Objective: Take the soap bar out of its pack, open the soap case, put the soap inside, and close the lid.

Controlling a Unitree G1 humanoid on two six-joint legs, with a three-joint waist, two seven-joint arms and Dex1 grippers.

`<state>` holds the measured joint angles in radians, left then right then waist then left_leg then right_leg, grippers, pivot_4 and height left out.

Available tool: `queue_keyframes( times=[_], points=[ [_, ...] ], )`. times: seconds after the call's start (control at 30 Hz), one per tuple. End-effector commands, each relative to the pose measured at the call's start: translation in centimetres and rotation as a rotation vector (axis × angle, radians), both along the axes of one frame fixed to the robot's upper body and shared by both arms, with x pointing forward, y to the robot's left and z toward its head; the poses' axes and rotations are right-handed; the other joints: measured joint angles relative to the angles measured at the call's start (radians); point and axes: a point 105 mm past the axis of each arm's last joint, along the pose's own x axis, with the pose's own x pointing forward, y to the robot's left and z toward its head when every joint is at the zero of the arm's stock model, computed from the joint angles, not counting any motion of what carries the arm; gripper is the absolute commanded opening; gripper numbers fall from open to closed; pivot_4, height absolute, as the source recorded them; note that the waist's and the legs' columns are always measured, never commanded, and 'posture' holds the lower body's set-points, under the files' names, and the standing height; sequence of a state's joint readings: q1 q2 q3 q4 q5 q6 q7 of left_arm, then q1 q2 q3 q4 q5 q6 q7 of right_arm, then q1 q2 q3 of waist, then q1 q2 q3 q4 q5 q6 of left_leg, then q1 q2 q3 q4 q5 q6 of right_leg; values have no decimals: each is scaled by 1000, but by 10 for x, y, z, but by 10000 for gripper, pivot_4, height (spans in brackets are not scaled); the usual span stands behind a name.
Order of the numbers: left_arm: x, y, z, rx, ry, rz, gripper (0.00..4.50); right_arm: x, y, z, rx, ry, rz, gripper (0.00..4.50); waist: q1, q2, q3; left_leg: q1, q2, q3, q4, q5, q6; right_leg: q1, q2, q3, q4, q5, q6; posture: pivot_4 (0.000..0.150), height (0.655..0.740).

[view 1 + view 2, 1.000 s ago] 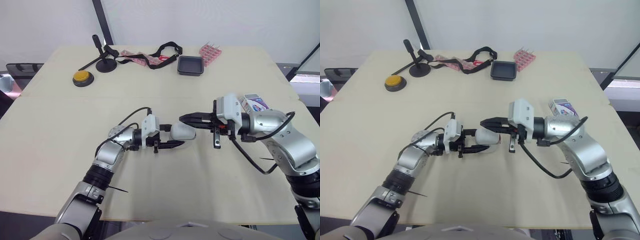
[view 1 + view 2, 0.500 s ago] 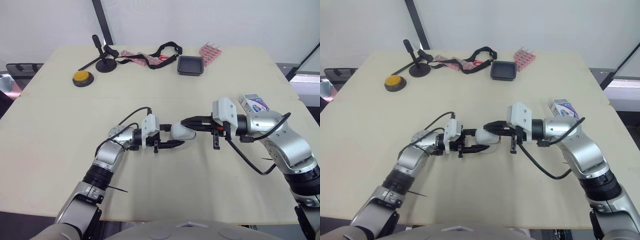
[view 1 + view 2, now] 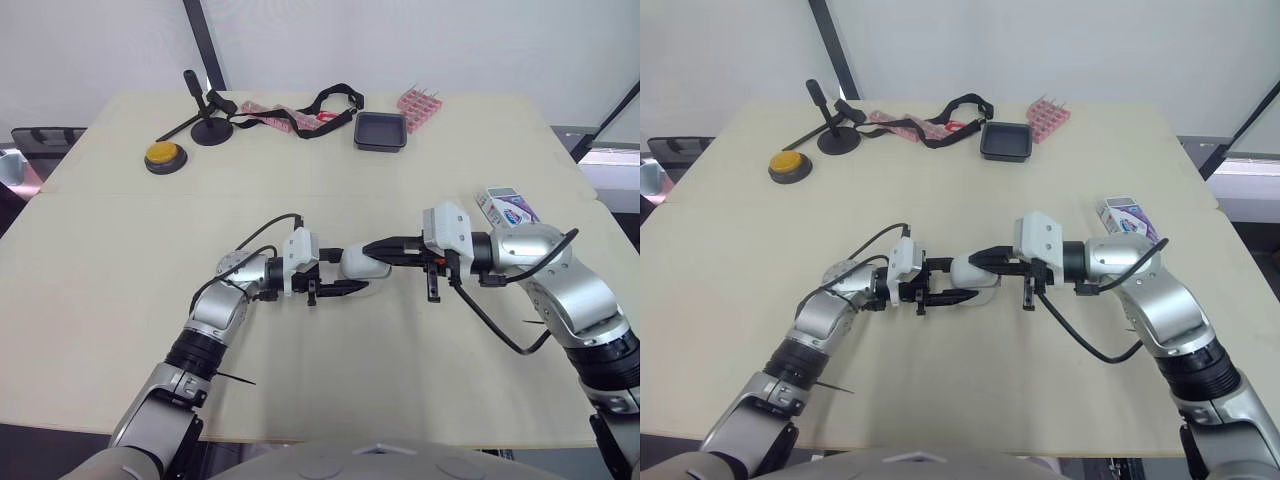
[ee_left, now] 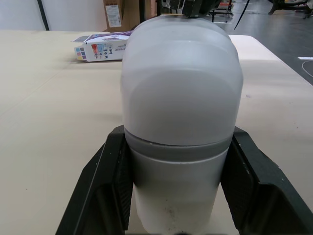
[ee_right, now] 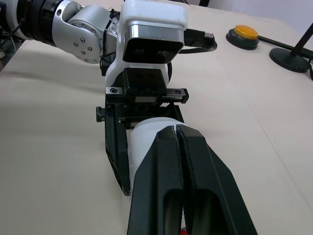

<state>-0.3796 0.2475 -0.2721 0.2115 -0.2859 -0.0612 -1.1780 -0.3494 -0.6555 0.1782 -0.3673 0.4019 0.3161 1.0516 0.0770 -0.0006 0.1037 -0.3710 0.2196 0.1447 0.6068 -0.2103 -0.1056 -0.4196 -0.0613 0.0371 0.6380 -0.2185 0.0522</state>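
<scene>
The left gripper (image 3: 345, 271) pinches the white soap case (image 3: 362, 262) between its two fingers, and the case's rounded end sticks out past them. The right gripper (image 3: 368, 245), fingers pressed together, has its tips at the top of that end. The soap pack (image 3: 508, 207) lies beyond the right wrist.

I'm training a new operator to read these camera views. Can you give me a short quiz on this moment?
1. True or false: the fingers of the left gripper clamp the soap case.
2. The soap pack lies: A) in a tray; B) on the table, at the robot's right; C) inside the soap case.
3. Fill in: the fingers of the right gripper are ___, with their tips at the soap case.
Key: 1 true; 2 B; 3 shut.
</scene>
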Motion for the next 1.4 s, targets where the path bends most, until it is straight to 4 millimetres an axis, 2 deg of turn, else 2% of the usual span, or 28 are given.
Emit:
queue_keyframes(
  times=[0.03, 0.37, 0.47, 0.83, 1.0, 1.1, 1.23, 1.3, 1.4],
  points=[
    [2, 5, 8, -14, -29, 18, 19088, 2, -8, -20, -67, 61, -33, 928, -1, 0, 0, 0, 0, 0, 0, 0, 0, 0, 0, 0, 0, 0, 0, 1500, 7400],
    [1, 3, 10, -23, -31, 19, 19088, 11, -14, -42, -132, 145, -120, 928, -5, 0, 0, 6, 0, 0, 0, -2, 4, 5, 0, 0, 0, 0, -1, 1500, 7400],
    [1, 3, 10, -24, -31, 20, 19088, 10, -14, -45, -153, 155, -114, 928, -6, 0, -1, 6, 0, 0, 0, -2, 4, 6, 0, 1, -1, -3, -5, 1500, 7400],
    [2, 3, 10, -26, -32, 27, 19088, 2, -13, -57, -192, 199, -80, 928, -8, -1, -1, 12, 0, 1, -3, -3, 3, 12, 0, 1, -3, -3, -5, 1500, 7400],
    [2, 4, 10, -26, -32, 31, 19088, 10, -16, -51, -153, 174, -120, 928, -9, -1, -1, 13, 0, 1, -4, -3, 3, 13, 0, 1, -4, -3, -5, 1500, 7400],
    [2, 5, 9, -22, -34, 35, 19088, 25, -37, -20, 14, 151, -204, 928, -8, -1, -1, 12, 0, 1, -5, -3, 3, 13, -1, 1, -5, -3, -5, 1500, 7400],
    [3, 7, 9, -19, -35, 40, 19088, 21, -54, -2, 64, 73, -189, 11865, -6, 0, 1, 6, 0, 1, -5, -3, 3, 9, -1, 0, -8, -3, -5, 1500, 7400],
    [4, 7, 10, -20, -33, 45, 19088, 16, -60, -1, 75, 60, -176, 18451, -9, 0, 1, 3, 0, 1, -5, -3, 3, 5, 0, 0, -7, 0, 0, 1500, 7400],
    [6, 8, 12, -24, -28, 50, 19088, 3, -65, -5, 89, 66, -148, 28522, -4, 0, 1, 2, 1, 0, -7, -3, 3, 4, 1, -2, -8, 0, 0, 1500, 7400]
  ],
)
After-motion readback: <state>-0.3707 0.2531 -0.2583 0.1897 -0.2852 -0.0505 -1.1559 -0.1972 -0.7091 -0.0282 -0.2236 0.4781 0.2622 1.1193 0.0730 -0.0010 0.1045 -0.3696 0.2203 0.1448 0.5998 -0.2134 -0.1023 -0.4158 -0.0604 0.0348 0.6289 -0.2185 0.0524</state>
